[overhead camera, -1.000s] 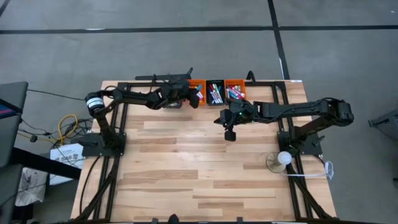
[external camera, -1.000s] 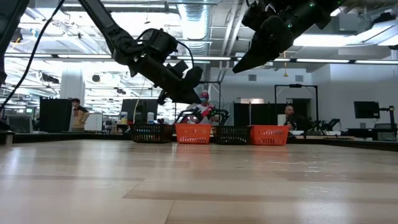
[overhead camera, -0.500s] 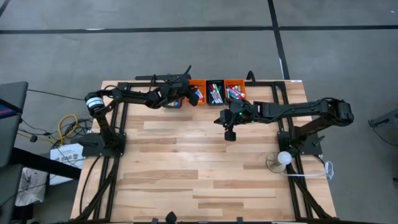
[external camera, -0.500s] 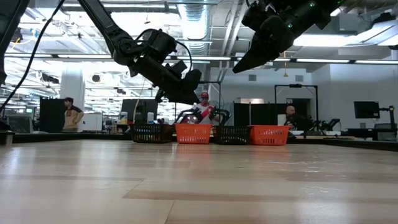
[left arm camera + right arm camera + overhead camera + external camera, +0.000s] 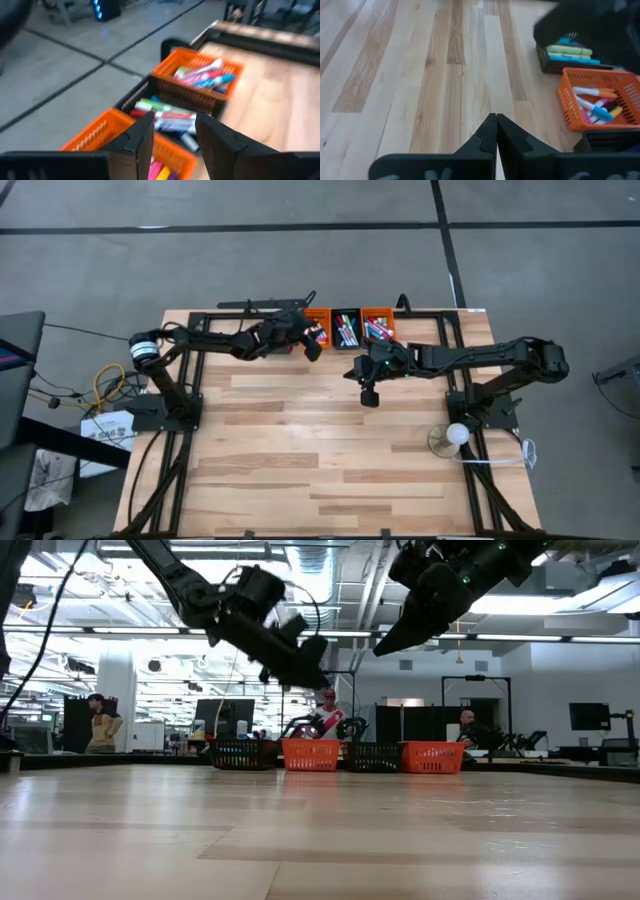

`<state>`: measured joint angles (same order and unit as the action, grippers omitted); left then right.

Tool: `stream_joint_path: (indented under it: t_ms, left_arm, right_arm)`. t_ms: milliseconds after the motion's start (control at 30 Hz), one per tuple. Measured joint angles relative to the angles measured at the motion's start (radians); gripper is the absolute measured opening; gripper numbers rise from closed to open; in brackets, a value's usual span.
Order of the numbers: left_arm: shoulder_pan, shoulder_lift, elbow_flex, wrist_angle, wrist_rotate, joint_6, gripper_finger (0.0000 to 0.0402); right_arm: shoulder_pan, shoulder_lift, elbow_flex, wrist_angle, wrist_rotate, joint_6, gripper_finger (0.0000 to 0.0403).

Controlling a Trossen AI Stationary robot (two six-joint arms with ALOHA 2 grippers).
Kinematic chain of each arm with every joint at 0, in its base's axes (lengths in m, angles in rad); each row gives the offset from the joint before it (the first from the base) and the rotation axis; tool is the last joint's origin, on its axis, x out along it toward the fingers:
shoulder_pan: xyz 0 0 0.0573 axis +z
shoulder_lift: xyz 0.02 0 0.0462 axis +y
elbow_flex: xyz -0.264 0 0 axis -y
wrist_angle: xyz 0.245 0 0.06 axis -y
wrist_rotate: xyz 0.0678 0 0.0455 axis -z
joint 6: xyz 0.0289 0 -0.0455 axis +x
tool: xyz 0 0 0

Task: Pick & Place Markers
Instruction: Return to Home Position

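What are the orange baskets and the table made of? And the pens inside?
The orange basket looks like plastic: one bright, even colour, with walls made of a grid of small holes. The table looks like wood: pale and brown planks with grain lines and a smooth, slightly shiny finish. The markers are probably smooth plastic too, but they are too small to be sure.

Over the left wrist camera I saw the left gripper (image 5: 175,125) hanging with its 2 dark fingers spread apart. Past them sat 3 bins in a row: the near orange bin (image 5: 97,134), the black bin (image 5: 136,96) and the far orange bin (image 5: 200,97). Each held markers (image 5: 206,75). The wooden table (image 5: 282,100) ran alongside.
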<state>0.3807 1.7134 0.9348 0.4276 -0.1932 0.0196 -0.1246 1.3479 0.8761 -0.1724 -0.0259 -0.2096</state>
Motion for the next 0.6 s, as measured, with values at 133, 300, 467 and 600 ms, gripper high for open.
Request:
stream_joint_path:
  t_ms: [133, 300, 467, 600]
  left_arm:
    - [-0.057, -0.105, -0.014, -0.040, 0.002, -0.003, 0.0142]
    - [-0.135, -0.350, -0.086, -0.159, 0.019, 0.059, 0.0143]
    - [-0.190, -0.686, -0.288, -0.150, 0.019, 0.054, 0.0143]
    - [-0.205, -0.930, -0.515, -0.038, 0.038, 0.021, 0.0143]
  right_arm:
    - [-0.001, 0.000, 0.000, -0.014, 0.000, 0.013, 0.0001]
    - [0.007, -0.002, 0.000, -0.029, -0.001, 0.054, 0.0001]
    - [0.020, -0.034, 0.000, -0.032, -0.054, 0.087, 0.0001]
    - [0.063, -0.090, 0.000, 0.013, -0.134, 0.113, 0.0001]
